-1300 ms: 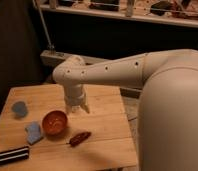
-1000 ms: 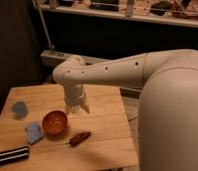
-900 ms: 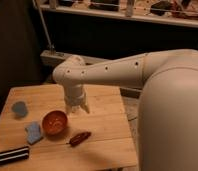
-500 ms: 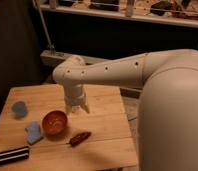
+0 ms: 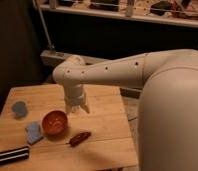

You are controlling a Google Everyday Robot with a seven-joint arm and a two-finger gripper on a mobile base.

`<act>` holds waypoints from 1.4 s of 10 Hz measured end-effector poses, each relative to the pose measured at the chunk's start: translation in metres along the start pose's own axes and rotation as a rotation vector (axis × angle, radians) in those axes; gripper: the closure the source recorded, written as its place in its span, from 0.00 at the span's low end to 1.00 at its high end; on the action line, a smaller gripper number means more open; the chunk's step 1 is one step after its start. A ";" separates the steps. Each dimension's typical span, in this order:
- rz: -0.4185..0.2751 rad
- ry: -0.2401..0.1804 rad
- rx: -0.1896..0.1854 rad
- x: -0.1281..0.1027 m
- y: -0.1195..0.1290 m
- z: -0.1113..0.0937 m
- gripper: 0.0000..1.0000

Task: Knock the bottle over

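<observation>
My gripper [image 5: 77, 107] hangs from the white arm [image 5: 107, 75] and points down over the middle of the wooden table [image 5: 104, 125], just behind and to the right of the orange bowl [image 5: 55, 123]. The bottle does not show as a separate thing. It may be hidden behind or within the gripper. I cannot tell.
A light blue cup [image 5: 19, 108] stands at the table's left. A blue cloth-like piece [image 5: 33, 132] lies left of the bowl. A dark red oblong item [image 5: 79, 138] lies in front of the gripper. A black striped bar [image 5: 11, 155] lies at the front left corner. Dark shelving stands behind.
</observation>
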 end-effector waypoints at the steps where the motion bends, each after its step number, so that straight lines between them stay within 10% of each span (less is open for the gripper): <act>1: 0.000 0.000 0.000 0.000 0.000 0.000 0.35; 10: 0.024 -0.002 -0.023 0.003 -0.009 -0.006 0.35; 14: -0.065 -0.055 -0.027 -0.020 0.027 -0.039 0.35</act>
